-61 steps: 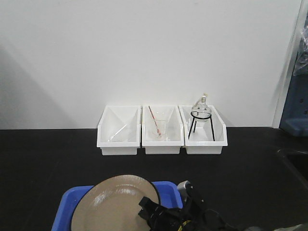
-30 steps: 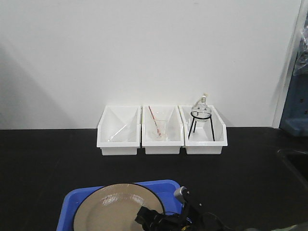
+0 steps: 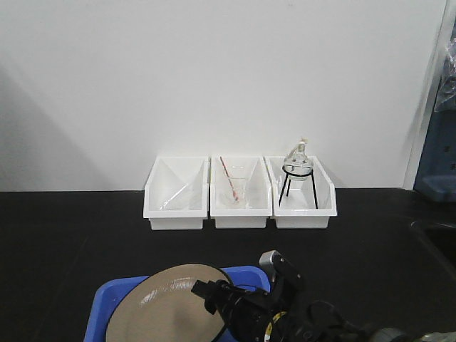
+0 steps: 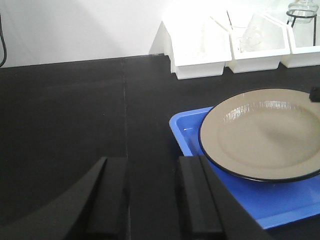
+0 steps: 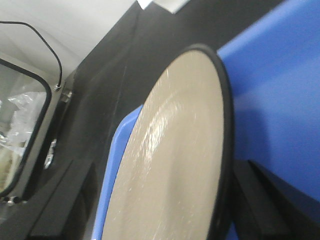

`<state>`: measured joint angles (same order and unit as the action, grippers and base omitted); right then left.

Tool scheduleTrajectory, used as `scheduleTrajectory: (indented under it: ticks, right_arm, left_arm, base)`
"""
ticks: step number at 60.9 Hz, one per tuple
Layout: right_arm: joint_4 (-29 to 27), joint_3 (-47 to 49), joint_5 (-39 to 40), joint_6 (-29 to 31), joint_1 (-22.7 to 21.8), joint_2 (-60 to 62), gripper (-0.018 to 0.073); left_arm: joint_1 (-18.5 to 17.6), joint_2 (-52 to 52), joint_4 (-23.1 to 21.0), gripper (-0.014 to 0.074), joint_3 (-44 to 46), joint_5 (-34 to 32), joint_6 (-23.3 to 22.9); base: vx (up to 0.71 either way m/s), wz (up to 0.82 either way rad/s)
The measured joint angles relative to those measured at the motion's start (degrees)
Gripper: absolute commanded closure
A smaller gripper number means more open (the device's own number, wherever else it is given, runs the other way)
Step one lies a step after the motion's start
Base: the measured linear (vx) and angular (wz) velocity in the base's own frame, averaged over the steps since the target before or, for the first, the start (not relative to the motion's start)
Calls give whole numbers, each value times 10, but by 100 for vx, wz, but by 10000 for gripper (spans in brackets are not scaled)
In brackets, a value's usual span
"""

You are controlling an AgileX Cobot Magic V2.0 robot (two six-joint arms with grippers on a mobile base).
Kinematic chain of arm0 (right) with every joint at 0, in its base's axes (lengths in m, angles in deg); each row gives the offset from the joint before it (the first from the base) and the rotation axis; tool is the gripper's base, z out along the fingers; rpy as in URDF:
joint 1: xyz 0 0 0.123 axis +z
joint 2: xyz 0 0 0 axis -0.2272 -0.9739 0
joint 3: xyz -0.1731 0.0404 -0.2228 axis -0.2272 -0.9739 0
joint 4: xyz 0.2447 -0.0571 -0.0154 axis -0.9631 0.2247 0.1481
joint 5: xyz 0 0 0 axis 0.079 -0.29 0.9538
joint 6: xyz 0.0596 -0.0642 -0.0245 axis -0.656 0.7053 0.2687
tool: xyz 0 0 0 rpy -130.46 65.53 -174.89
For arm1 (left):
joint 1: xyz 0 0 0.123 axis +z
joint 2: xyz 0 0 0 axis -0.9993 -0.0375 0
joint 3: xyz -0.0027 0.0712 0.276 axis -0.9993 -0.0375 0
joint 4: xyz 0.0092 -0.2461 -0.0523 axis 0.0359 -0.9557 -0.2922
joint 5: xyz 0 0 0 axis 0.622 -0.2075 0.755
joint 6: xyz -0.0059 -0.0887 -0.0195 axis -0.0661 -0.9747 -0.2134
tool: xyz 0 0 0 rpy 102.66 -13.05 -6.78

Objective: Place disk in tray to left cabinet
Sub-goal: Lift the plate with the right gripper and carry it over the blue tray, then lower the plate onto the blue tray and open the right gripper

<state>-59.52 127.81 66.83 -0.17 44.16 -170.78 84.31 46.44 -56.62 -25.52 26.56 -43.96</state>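
The tan disk with a thin black rim hangs tilted over the blue tray at the front of the black table. Its right edge is raised. My right gripper is open around that right edge, with one finger on each side of the disk and the tray behind it. My left gripper stands open and empty above the table, just left of the tray and the disk. The left cabinet is partly in view.
Three white bins stand in a row against the white wall. The middle one holds glassware, and the right one holds a round flask on a black stand. A sink edge shows at the far right.
Half a second ago the disk lay nearly flat over the tray. Now its right edge is raised again, and my right gripper sits higher.
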Motion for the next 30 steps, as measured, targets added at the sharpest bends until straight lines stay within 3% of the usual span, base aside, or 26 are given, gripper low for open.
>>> scheduleTrajectory:
  ticks: [19,30]
  right_arm:
    - [3,0,-121,111,-55,99,1]
    - [96,-1,-229,251,-56,135,1]
  left_arm:
    - [0,0,0,220,0,0,0]
    - [0,0,0,220,0,0,0]
  base:
    - [0,0]
    - [0,0]
